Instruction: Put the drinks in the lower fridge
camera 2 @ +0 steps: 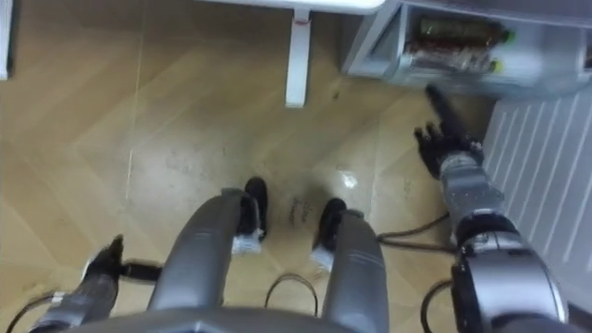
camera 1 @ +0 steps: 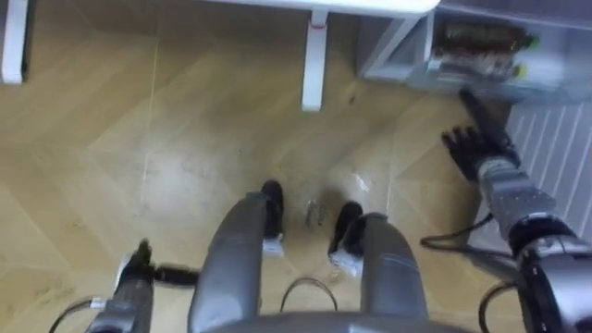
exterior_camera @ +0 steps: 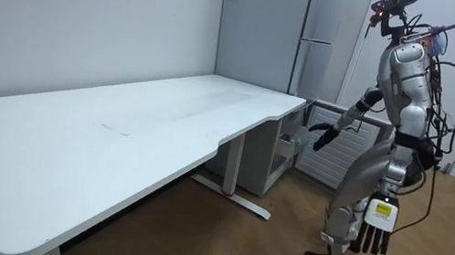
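Two drink bottles (camera 1: 479, 41), one with a green cap and one with a yellow cap, lie side by side in the open lower fridge compartment (camera 1: 398, 55) at the upper right. My right hand (camera 1: 477, 141) reaches out just below them, fingers straight and empty, a short gap short of the bottles. In the room view this right hand (exterior_camera: 322, 136) is stretched toward the open grey compartment (exterior_camera: 282, 151) beside the tall fridge (exterior_camera: 319, 32). My left hand (camera 1: 137, 270) hangs at my side, and in the room view the left hand (exterior_camera: 375, 234) shows straight fingers holding nothing. I stand upright facing the fridge.
A white desk (exterior_camera: 115, 136) stretches along the wall, its leg (camera 1: 314, 69) standing just left of the compartment. A white slatted panel (camera 1: 555, 157) lies to my right. Bare wooden floor (camera 1: 166, 139) spreads before and to the left of me.
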Motion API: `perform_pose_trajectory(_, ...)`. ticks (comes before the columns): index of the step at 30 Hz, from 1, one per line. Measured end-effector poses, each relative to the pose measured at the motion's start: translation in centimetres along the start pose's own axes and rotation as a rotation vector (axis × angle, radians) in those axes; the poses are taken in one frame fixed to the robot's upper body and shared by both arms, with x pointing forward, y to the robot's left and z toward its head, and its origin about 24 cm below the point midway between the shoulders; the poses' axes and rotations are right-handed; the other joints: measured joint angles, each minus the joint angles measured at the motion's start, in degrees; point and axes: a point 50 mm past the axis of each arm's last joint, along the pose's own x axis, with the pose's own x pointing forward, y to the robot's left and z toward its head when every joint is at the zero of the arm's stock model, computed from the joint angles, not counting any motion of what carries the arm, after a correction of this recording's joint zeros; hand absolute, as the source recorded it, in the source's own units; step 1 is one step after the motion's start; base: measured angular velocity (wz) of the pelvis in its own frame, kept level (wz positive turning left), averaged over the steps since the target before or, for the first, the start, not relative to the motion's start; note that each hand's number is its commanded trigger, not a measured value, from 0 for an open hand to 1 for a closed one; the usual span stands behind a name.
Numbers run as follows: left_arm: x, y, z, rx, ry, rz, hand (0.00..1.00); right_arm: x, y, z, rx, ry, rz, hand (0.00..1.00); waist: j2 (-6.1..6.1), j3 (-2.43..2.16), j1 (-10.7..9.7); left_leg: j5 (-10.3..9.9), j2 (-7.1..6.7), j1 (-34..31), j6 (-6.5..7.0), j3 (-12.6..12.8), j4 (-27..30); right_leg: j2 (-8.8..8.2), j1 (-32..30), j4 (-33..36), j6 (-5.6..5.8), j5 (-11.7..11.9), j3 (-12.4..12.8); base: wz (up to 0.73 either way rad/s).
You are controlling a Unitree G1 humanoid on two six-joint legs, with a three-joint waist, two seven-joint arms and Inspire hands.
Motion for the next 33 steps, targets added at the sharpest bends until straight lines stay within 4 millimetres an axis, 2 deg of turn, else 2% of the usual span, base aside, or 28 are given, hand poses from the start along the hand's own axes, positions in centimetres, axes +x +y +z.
perform_pose_trajectory(3,0.0,0.2,0.1,0.014,-0.006,0.013,0.00,0.2,1.2,1.5,0.080,-0.036,0.020,0.00,-0.35,0.32,-0.15,-1.78,-0.08,-3.92,-0.21,-1.19,5.39,-0.67,-3.30,5.47,-0.29,-2.50,-0.40,0.17)
perform_pose_trajectory(5,0.0,0.1,0.2,0.040,-0.009,0.016,0.00,0.3,2.2,2.3,0.094,-0.057,0.047,0.00,-0.60,0.49,-0.11,-3.81,0.03,-7.73,-0.34,-2.01,10.81,-1.37,-6.53,10.77,-0.55,-5.00,-0.70,0.12)
perform_pose_trajectory(6,0.0,0.1,0.3,0.041,-0.010,0.017,0.00,0.3,2.4,2.5,0.098,-0.062,0.052,0.00,-0.64,0.52,-0.14,-4.26,0.03,-8.67,-0.25,-2.11,12.09,-1.66,-7.45,12.18,-0.54,-5.65,-0.71,0.19)
perform_pose_trajectory(8,0.1,0.1,0.4,0.046,-0.011,0.017,0.00,0.3,3.3,2.9,0.108,-0.073,0.075,0.00,-0.68,0.53,0.34,-6.72,0.25,-12.82,-0.08,-2.53,18.52,-2.28,-11.30,18.48,-0.71,-8.27,-0.30,0.08)
perform_pose_trajectory(12,0.1,0.2,0.6,0.050,-0.011,0.028,0.00,0.4,4.4,3.0,0.150,-0.075,0.106,0.00,-0.81,0.60,0.35,-9.57,-0.09,-17.38,0.33,-2.81,26.37,-4.01,-15.62,26.91,-0.76,-11.91,0.22,0.12)
perform_pose_trajectory(14,0.1,0.1,0.6,0.048,-0.014,0.028,0.00,0.4,5.6,3.3,0.185,-0.089,0.130,0.00,-0.80,0.60,0.37,-11.58,0.08,-19.91,0.51,-2.48,31.05,-5.00,-18.48,32.03,-0.71,-13.98,1.31,0.02)
perform_pose_trajectory(17,0.0,0.0,1.3,0.042,-0.043,0.026,0.00,0.4,6.2,3.6,0.210,-0.101,0.150,0.00,-0.81,0.61,0.08,-13.23,0.20,-22.72,1.14,-2.00,35.67,-5.91,-21.66,36.80,-0.69,-15.57,2.50,-0.03)
perform_pose_trajectory(19,0.0,-0.3,1.9,0.036,-0.070,0.016,0.00,0.3,6.7,3.8,0.214,-0.110,0.169,0.00,-0.81,0.60,-0.36,-13.48,0.05,-23.94,1.60,-1.45,37.04,-6.59,-23.22,38.56,-0.43,-16.03,3.24,0.00)
perform_pose_trajectory(26,-0.3,-0.4,2.9,0.032,-0.130,0.002,0.00,0.1,8.2,4.6,0.238,-0.127,0.161,0.00,-0.65,0.58,-0.18,-13.76,0.10,-25.30,2.23,-0.01,39.02,-6.68,-25.66,40.80,0.43,-15.84,5.19,-0.02)
perform_pose_trajectory(28,-0.4,-0.3,2.8,0.031,-0.140,0.001,0.00,0.0,8.6,4.8,0.236,-0.126,0.156,0.00,-0.68,0.56,-0.34,-13.76,0.11,-25.28,2.24,0.51,39.02,-6.76,-26.07,41.09,0.54,-15.78,5.77,0.00)
perform_pose_trajectory(30,-0.7,-0.1,2.3,0.029,-0.150,0.000,0.00,-0.1,9.2,4.7,0.231,-0.116,0.161,0.00,-0.49,0.57,-1.18,-13.73,0.00,-25.27,2.60,0.99,39.22,-7.67,-26.38,41.65,0.54,-15.75,5.97,0.00)
perform_pose_trajectory(33,-0.8,0.0,2.1,0.028,-0.155,-0.001,0.00,-0.2,9.5,4.7,0.230,-0.110,0.158,0.00,-0.23,0.56,-1.28,-13.90,0.10,-25.27,2.91,1.00,39.78,-7.70,-26.42,42.20,0.44,-15.93,5.98,0.00)
